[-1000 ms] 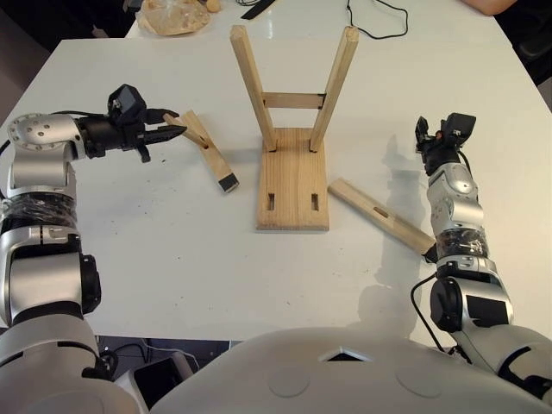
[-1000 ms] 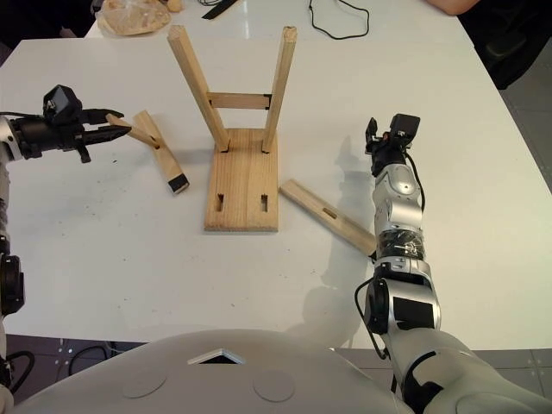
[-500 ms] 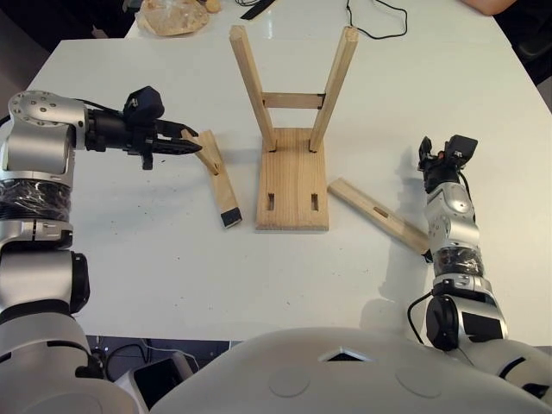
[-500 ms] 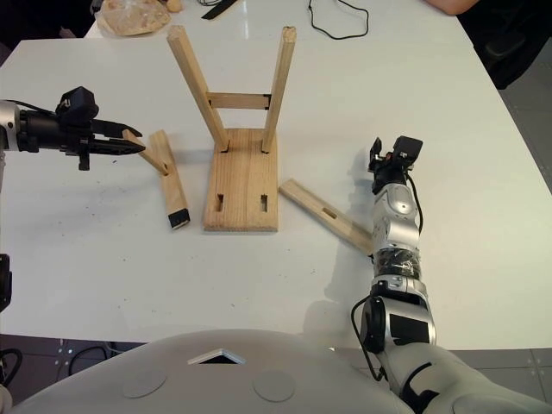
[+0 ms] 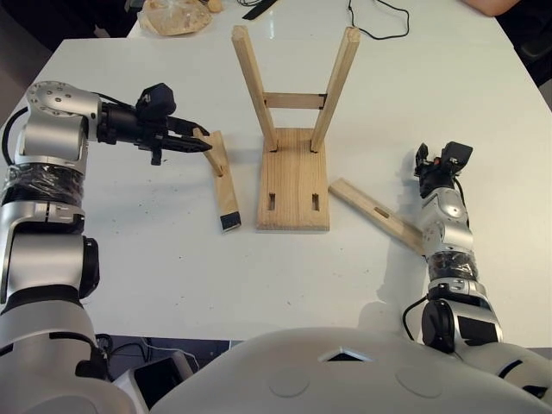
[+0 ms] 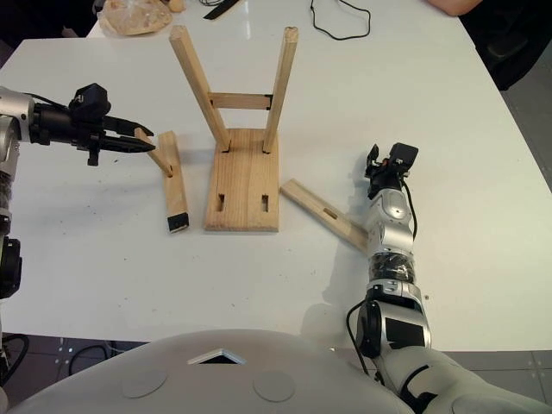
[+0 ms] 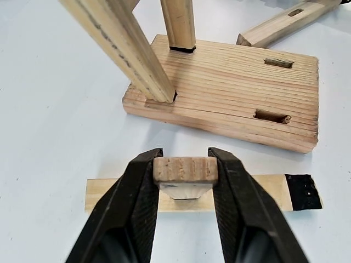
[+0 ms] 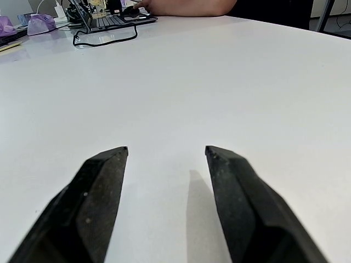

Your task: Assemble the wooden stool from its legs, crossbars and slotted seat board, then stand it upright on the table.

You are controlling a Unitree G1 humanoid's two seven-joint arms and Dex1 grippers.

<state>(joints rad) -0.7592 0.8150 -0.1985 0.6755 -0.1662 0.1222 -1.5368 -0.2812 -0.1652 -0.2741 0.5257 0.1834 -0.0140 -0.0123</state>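
- One slotted seat board [image 5: 293, 185] lies flat mid-table, with two upright legs [image 5: 252, 82] in its far slots and one crossbar [image 5: 293, 100] joining them.
- Two loose legs lie flat: the right leg [image 5: 375, 214] and the left leg [image 5: 223, 185].
- The left gripper [image 5: 197, 144] is clamped on the left leg's crossbar stub [image 7: 185, 170].
- The right gripper [image 8: 167, 156] has its fingers apart, at the right of the white table [image 5: 172, 259].
- One crumpled bag [image 5: 175, 15] sits at the far edge.

A: Where is the seat board [image 5: 293, 185] found?
B: Flat on the white surface [image 5: 172, 259], with two legs [image 5: 251, 82] set upright in it and joined by a crossbar [image 5: 293, 100].
A: And the left pincer [image 5: 203, 145]?
B: It is clamped on the stub [image 5: 197, 133] of a loose leg [image 5: 223, 177] laid beside the board.
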